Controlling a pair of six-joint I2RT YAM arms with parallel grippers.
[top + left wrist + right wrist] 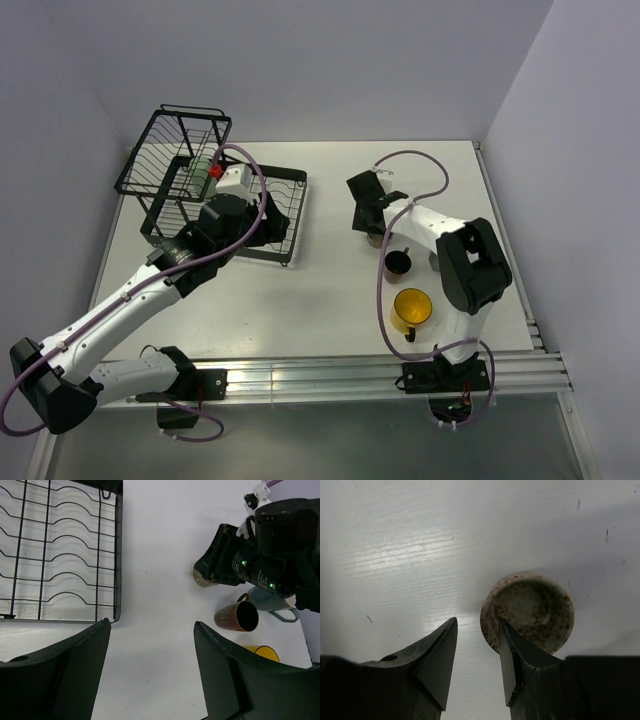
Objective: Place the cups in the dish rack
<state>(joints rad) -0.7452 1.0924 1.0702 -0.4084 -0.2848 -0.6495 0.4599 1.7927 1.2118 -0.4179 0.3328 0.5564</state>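
Black fingers of the right gripper point(477, 622) are parted astride the nine o'clock rim of the beige speckled cup point(530, 610), which is upright on the table point(395, 540); whether a pad touches it is unclear. Seen from overhead, the dark brown mug point(397, 263) sits at the cup's five o'clock, with the yellow mug point(411, 307) beyond. At ten o'clock, the dish rack point(178, 110) seems to hold a pale green tumbler point(200, 166). The left gripper point(152, 622) hangs spread and empty near the rack's tray.

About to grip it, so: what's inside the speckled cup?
The speckled cup looks empty, its mottled bottom bare. One finger of the right gripper covers the near edge of the bowl, so that sliver is unseen.
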